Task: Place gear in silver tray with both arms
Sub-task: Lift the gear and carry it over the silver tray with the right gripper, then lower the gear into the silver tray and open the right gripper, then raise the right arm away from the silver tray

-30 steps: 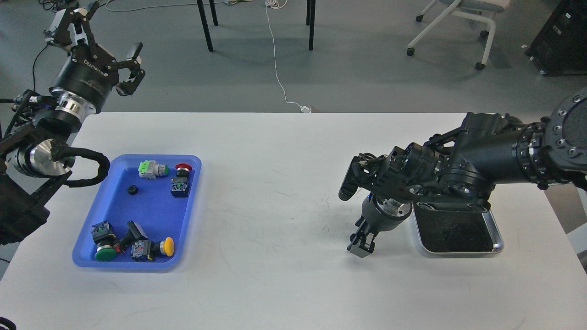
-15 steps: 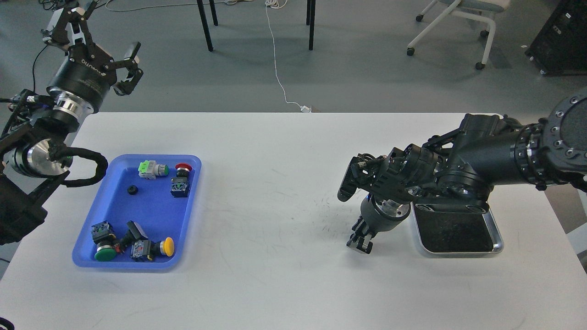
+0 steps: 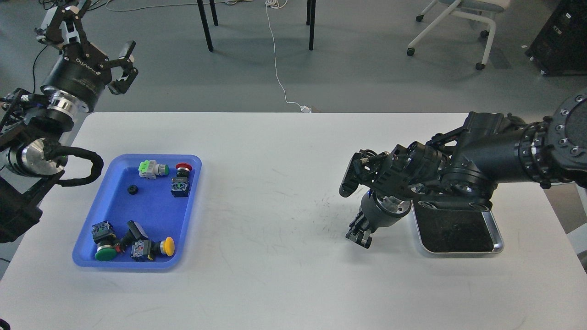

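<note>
The gear (image 3: 133, 189) is a small black round piece lying in the upper left part of the blue tray (image 3: 188, 215). The silver tray (image 3: 497, 233) sits at the right side of the table, its far edge hidden under my right arm. My left gripper (image 3: 94, 39) is open and empty, raised high beyond the table's far left corner, well away from the gear. My right gripper (image 3: 359, 236) points down just above the table, left of the silver tray. Its dark fingers are too small to tell apart.
The blue tray also holds several push buttons: green (image 3: 104, 253), yellow (image 3: 168, 246) and red (image 3: 183, 168), plus a green-white switch (image 3: 151, 169). The white table (image 3: 275, 229) lies between the two trays. Chair legs and a cable are on the floor behind.
My left gripper has barely moved. My right gripper has shifted slightly and closed its fingers further. The gear and both trays have not moved.
</note>
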Available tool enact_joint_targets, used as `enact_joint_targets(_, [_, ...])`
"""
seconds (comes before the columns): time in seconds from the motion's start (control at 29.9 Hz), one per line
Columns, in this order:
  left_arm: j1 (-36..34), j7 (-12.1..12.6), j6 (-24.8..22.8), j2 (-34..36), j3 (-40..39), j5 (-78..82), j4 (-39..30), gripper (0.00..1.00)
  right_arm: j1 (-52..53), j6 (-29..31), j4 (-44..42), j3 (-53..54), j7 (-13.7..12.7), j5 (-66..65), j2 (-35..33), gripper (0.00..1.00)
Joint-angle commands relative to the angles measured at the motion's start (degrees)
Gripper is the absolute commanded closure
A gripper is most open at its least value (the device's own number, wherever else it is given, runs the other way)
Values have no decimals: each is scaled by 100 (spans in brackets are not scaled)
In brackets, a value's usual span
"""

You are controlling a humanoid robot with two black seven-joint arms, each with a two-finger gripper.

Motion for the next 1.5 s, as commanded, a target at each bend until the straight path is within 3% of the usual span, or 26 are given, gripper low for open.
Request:
enact_joint_targets(0.0, [-17, 1, -4, 26, 0, 0, 0, 2, 262, -8, 30, -7, 7, -44, -614, 92])
enact_joint_targets(0.3, [-87, 27, 5, 9, 0, 9, 0, 2, -202, -87, 75, 28, 7, -844, -2390, 90])
enact_joint_targets(0.64, [-105, 45, 31, -18, 18, 18, 0, 2, -941, -360, 40, 221, 7, -853, -2752, 86])
enact_joint_targets(0.74, [-122, 45, 31, -18, 27, 27, 0, 2, -994, -360, 39, 239, 7, -853, -2752, 77])
enact_joint_targets(1.04, [-166, 54, 57, -9, 44, 35, 0, 2, -1082, -360, 118, 485, -55, -835, -3006, 33])
enact_joint_targets(1.27, [-237, 115, 84, 0, 141, 114, 8, 2, -1012, -307, 172, 1721, -55, -643, -3270, 17])
enact_joint_targets(1.37, [-281, 115, 49, 35, 150, 132, 26, 2, -1055, -290, -65, 2670, -55, -38, -3270, 6])
enact_joint_targets(1.47, [-307, 133, -100, 218, 316, 604, -9, 2, -1152, -298, -434, 3419, -55, 630, -3192, 4])
